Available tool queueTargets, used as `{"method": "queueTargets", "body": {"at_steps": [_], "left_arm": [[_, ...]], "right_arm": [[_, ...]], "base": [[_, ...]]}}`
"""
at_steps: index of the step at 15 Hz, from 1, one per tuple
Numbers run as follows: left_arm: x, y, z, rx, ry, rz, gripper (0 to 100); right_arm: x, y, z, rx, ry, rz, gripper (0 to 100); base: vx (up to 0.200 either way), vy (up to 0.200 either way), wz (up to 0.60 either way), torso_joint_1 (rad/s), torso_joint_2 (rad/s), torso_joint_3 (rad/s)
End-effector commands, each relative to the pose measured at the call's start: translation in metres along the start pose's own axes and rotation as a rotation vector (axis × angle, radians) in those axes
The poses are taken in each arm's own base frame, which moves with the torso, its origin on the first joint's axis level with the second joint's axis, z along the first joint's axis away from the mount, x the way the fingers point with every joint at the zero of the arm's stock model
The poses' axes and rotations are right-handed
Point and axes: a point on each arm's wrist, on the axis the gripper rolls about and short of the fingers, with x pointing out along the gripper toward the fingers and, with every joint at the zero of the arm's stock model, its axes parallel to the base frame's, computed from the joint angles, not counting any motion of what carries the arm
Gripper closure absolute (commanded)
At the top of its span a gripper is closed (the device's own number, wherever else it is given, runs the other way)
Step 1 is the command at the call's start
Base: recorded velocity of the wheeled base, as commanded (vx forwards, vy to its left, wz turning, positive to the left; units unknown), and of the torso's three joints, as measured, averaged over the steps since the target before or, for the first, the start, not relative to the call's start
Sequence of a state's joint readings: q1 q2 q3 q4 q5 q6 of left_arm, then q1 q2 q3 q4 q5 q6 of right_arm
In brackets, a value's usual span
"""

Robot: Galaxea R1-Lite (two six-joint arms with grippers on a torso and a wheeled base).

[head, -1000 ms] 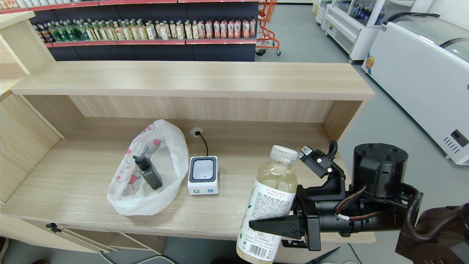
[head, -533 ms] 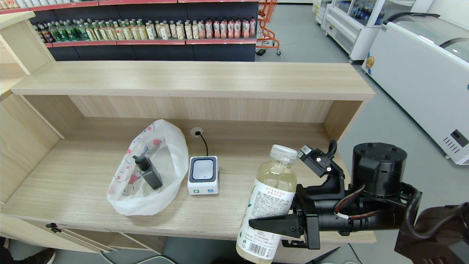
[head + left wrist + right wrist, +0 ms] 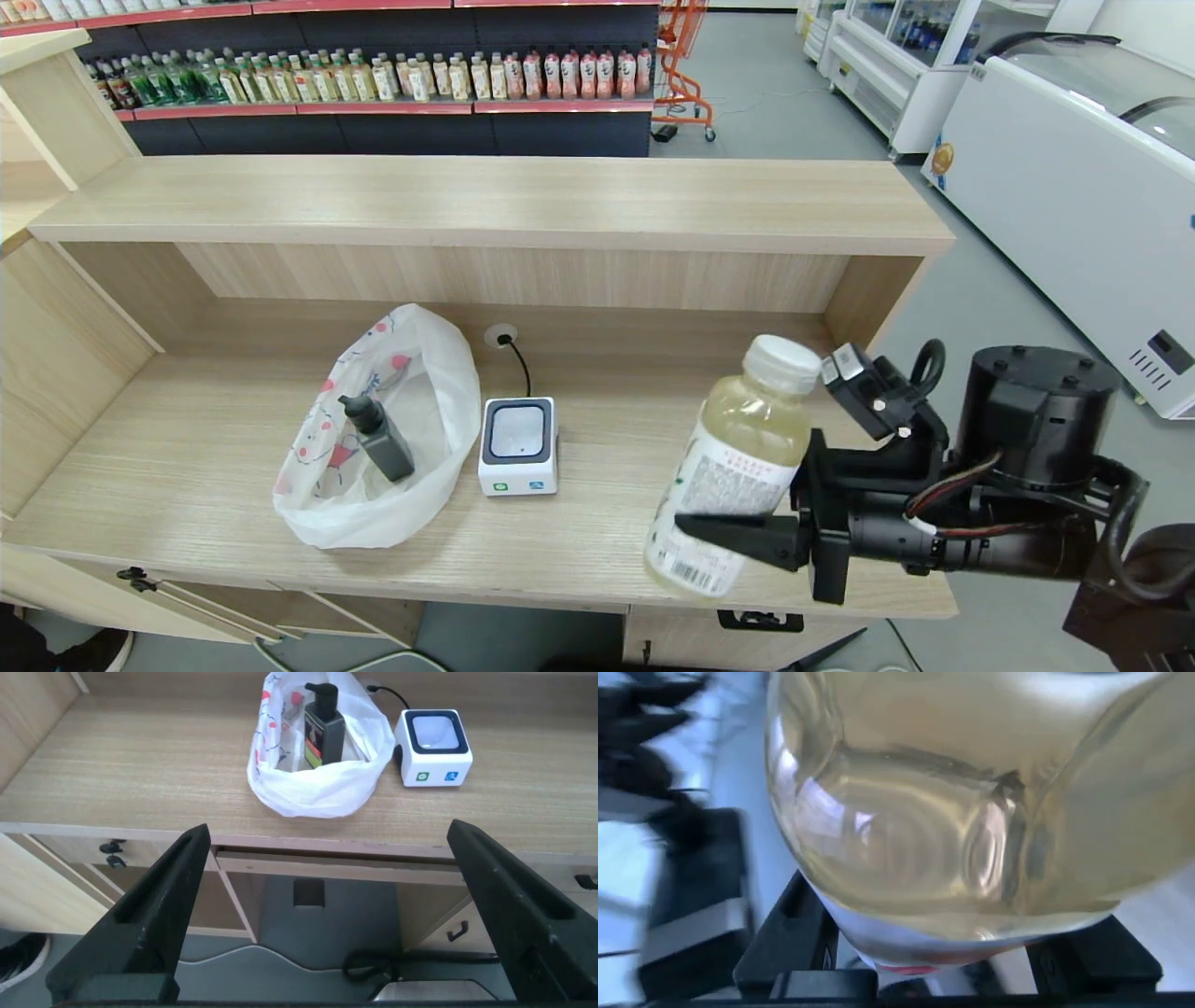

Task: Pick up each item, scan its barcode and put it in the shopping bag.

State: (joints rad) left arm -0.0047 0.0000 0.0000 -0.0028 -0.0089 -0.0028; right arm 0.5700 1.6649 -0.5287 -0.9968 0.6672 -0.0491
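Lower right: right gripper (image 3: 719,527) clamped on tilted bottle (image 3: 747,448), barcode end low, probably for scanner (image 3: 518,443) at centre; left gripper (image 3: 329,840) spread.

Matt wood-grain counter (image 3: 187,467), thin glossy plastic bag (image 3: 373,523), clear smooth plastic bottle (image 3: 747,448)

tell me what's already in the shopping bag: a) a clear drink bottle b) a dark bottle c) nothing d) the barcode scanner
b: a dark bottle stands inside the shopping bag, while the clear drink bottle is gripped in the right hand and the scanner sits on the counter beside the bag.
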Motion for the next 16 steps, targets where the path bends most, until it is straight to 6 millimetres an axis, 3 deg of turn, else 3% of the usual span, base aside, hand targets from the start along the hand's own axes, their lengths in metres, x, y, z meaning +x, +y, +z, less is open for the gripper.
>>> {"method": "queueTargets", "body": {"at_steps": [1,4,8,13,16], "left_arm": [[0.0,0.0,0.0,0.0,0.0,0.0,0],[0.0,0.0,0.0,0.0,0.0,0.0,0],[0.0,0.0,0.0,0.0,0.0,0.0,0],[0.0,0.0,0.0,0.0,0.001,0.0,0],[0.0,0.0,0.0,0.003,0.0,0.0,0]], "right_arm": [[-0.033,-0.021,0.004,-0.153,0.006,-0.304,100],[-0.041,-0.032,0.008,-0.293,0.029,-0.466,100],[-0.041,-0.066,0.025,-0.762,0.117,-0.569,100],[-0.038,-0.062,0.03,-1.073,0.142,-0.638,100],[-0.042,-0.057,0.028,-1.14,0.137,-0.66,100]], "base": [[0.0,0.0,0.0,0.0,0.0,0.0],[0.0,0.0,0.0,0.0,0.0,0.0],[0.0,0.0,0.0,0.0,0.0,0.0],[0.0,0.0,0.0,0.0,0.0,0.0],[0.0,0.0,0.0,0.0,0.0,0.0]]}}
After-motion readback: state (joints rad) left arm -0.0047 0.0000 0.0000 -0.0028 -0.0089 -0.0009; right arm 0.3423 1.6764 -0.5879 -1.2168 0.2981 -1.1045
